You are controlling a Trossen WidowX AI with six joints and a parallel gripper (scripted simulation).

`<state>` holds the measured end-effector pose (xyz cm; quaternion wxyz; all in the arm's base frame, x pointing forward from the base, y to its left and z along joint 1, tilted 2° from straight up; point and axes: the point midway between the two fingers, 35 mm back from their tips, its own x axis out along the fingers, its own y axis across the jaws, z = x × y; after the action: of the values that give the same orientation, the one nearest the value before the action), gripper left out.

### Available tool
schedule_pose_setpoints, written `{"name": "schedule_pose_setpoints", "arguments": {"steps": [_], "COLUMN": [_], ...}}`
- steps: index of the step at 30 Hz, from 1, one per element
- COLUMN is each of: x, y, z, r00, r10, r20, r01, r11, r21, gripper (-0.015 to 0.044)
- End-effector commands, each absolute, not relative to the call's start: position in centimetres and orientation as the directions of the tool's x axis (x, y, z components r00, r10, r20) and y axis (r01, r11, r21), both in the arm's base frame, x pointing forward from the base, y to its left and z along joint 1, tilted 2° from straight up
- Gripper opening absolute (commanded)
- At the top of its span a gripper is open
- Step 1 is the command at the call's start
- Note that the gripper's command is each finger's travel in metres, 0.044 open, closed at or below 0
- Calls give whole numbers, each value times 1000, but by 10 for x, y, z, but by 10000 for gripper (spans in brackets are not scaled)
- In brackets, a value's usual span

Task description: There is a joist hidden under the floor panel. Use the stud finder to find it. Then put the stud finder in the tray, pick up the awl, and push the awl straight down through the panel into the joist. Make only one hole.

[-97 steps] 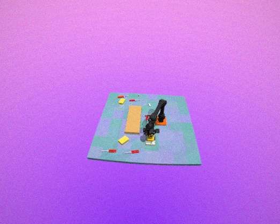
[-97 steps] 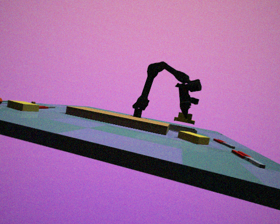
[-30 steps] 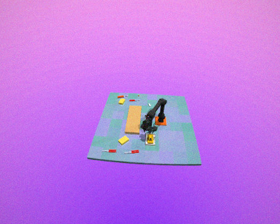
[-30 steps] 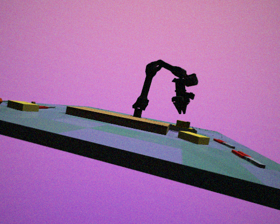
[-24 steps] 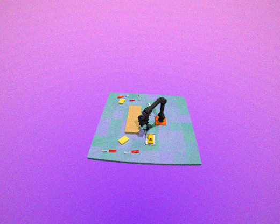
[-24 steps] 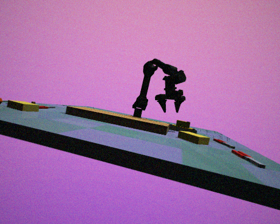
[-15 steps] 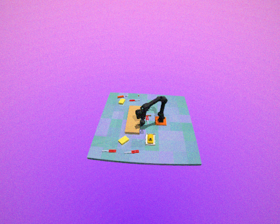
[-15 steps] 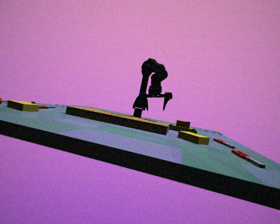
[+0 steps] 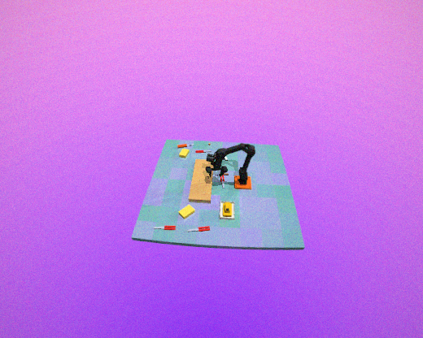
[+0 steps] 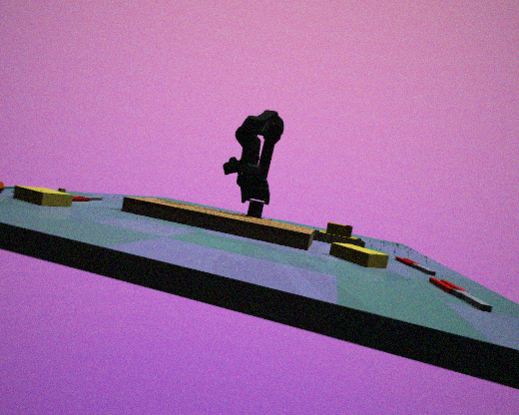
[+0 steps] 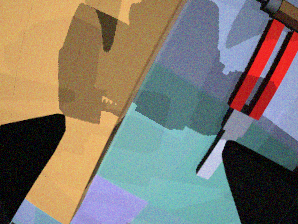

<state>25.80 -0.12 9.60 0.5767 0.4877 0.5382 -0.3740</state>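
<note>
The yellow stud finder [image 9: 229, 205] [image 10: 339, 230] sits in the white tray [image 9: 227, 218]. My gripper [image 9: 216, 174] [image 10: 255, 209] [image 11: 145, 136] is wide open and empty, above the gap between the wooden floor panel [image 9: 197, 188] [image 10: 218, 222] [image 11: 30, 60] and the robot base. A red-handled tool [image 9: 223, 182] [image 11: 259, 65] with a pale metal shank, which looks like a flat screwdriver or chisel, lies beside the panel. In the wrist view its shank is near the right finger. The joist is hidden, and I see no hole in the visible part of the panel.
Yellow blocks [image 9: 186, 211] [image 9: 184, 153] lie near both ends of the panel. Red-handled tools [image 9: 170, 227] [image 9: 204, 229] [image 9: 199, 151] and an orange-handled tool [image 9: 182, 145] lie farther out. Part of a brown and grey object [image 11: 289, 12] shows beyond the red handle.
</note>
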Motion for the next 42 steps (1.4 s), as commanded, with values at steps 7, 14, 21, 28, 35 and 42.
{"name": "schedule_pose_setpoints", "arguments": {"steps": [7,14,21,28,35,42], "x": [185,145,145,145,146,146], "y": [-96,-120,-120,-120,-118,-118], "z": [74,65,65,65,65,55], "r00": [88,54,54,54,54,54], "r10": [26,13,13,13,13,13], "r20": [-996,-998,-998,-998,-998,-998], "r01": [565,49,49,49,49,49], "r11": [-824,-999,-999,-999,-999,-999], "r21": [29,-10,-10,-10,-10,-10], "gripper": [440,440,440,440,440,440]}}
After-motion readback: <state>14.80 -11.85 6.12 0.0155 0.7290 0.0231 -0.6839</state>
